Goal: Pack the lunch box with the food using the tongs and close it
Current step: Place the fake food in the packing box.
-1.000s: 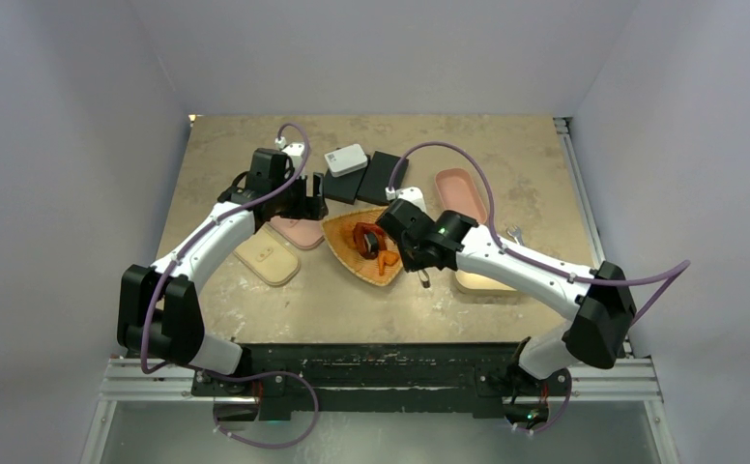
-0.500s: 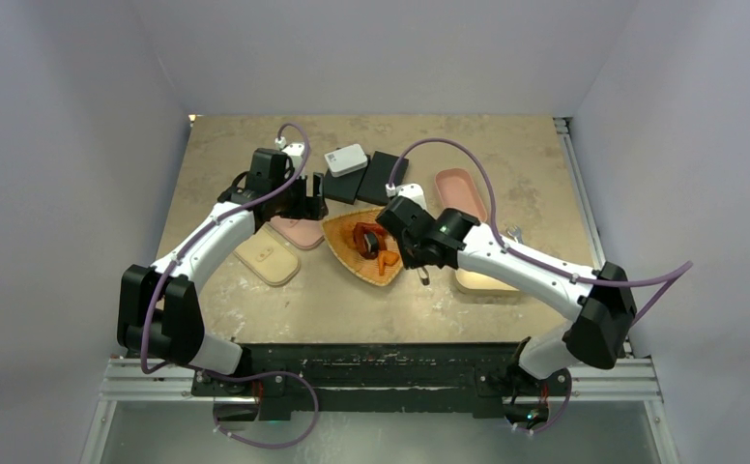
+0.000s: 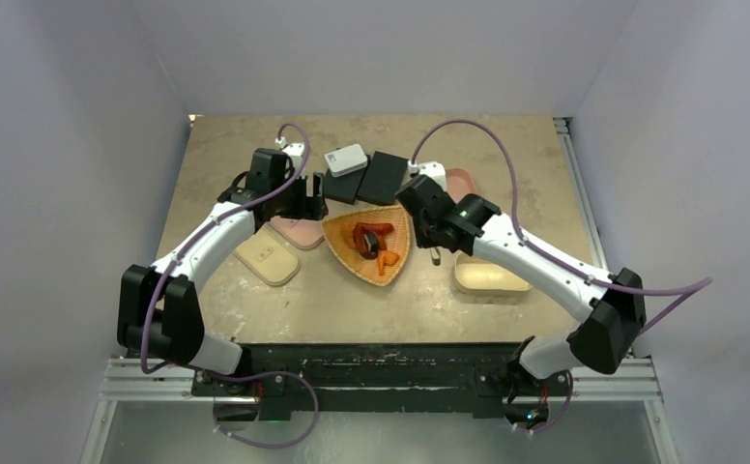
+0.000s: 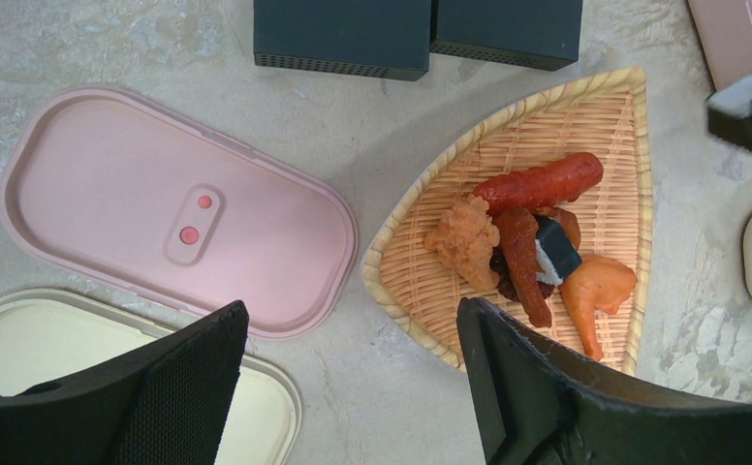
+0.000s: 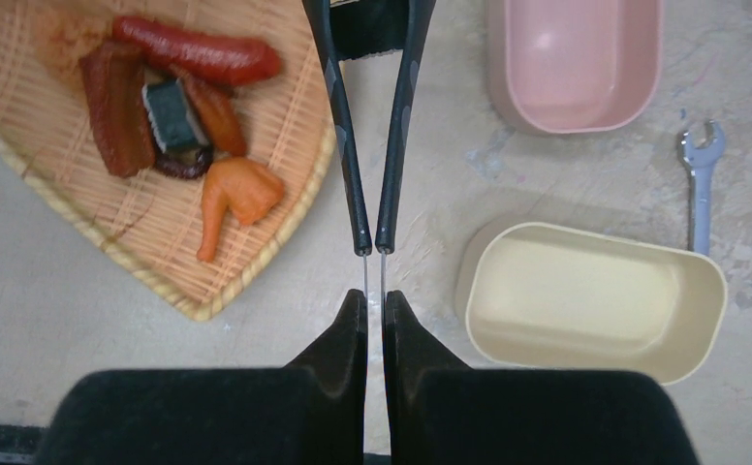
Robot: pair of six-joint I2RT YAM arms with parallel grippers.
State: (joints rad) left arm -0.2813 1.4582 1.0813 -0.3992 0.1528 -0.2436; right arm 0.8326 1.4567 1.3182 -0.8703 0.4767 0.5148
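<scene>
Right gripper [image 5: 373, 315] is pinching the tongs [image 5: 338, 126] tight at their thin hinge end. The food [image 5: 173, 111] is sitting in the wicker tray [image 5: 130, 223] at ten o'clock. Left gripper [image 4: 353, 358] is hanging wide, holding nothing. Risk: tongs pivoting in that narrow pinch. Tong tips are running off-frame at twelve.

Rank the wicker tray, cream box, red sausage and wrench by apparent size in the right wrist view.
1. Wicker tray, largest though cropped by the frame.
2. Cream box.
3. Red sausage.
4. Wrench; similar length to the sausage, but far thinner.
</scene>
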